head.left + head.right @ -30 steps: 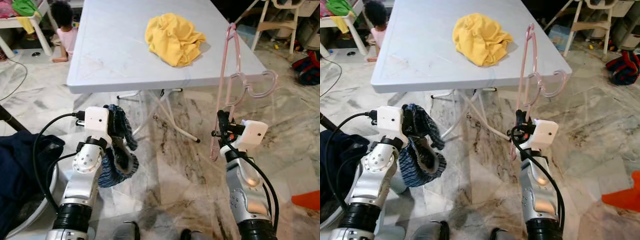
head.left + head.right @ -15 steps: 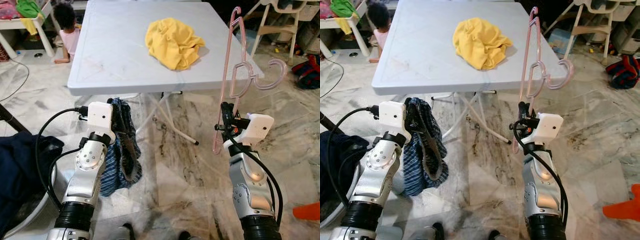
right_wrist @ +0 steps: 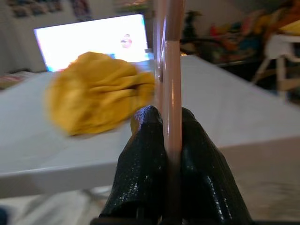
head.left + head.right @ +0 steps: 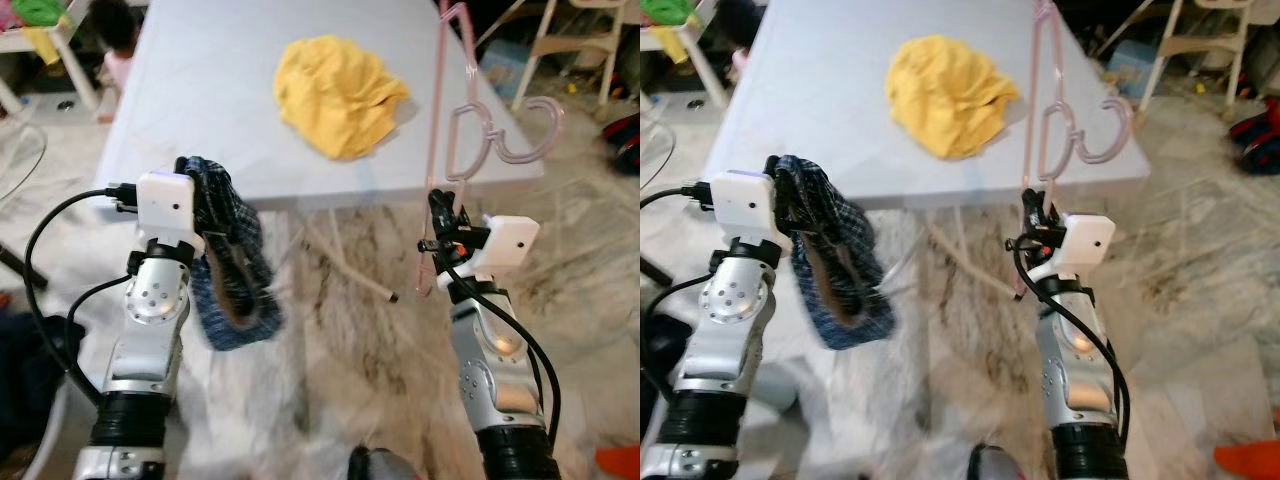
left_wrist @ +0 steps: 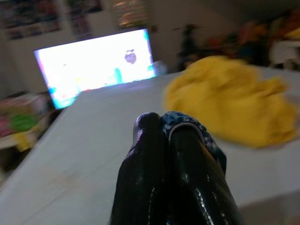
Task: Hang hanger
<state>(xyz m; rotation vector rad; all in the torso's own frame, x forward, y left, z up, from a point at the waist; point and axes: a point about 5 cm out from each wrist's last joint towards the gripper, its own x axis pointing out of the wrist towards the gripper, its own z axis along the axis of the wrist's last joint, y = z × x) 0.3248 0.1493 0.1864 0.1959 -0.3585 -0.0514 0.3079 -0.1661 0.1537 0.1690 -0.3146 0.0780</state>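
Note:
My right gripper (image 4: pixel 437 207) is shut on a pink plastic hanger (image 4: pixel 440 120), held upright in front of the white table's right front corner, its hook (image 4: pixel 520 135) curling to the right. In the right wrist view the hanger's bar (image 3: pixel 171 70) runs between the black fingers (image 3: pixel 145 154). My left gripper (image 4: pixel 205 205) is shut on a blue plaid garment (image 4: pixel 232 290) that hangs down in a loop before the table's front edge. In the left wrist view a bit of that cloth (image 5: pixel 187 129) shows at the fingertips (image 5: pixel 147 140).
A white folding table (image 4: pixel 200 110) stands ahead with a crumpled yellow cloth (image 4: pixel 335 80) on it. A small person (image 4: pixel 115 40) sits on the floor at far left. Dark clothes (image 4: pixel 30 370) lie at lower left. White chair legs (image 4: pixel 560 40) stand at far right on the marble floor.
The view has shifted closer to the table and is blurred. Both grippers sit higher against the table edge, the hanger top now above the tabletop. Both holds are unchanged.

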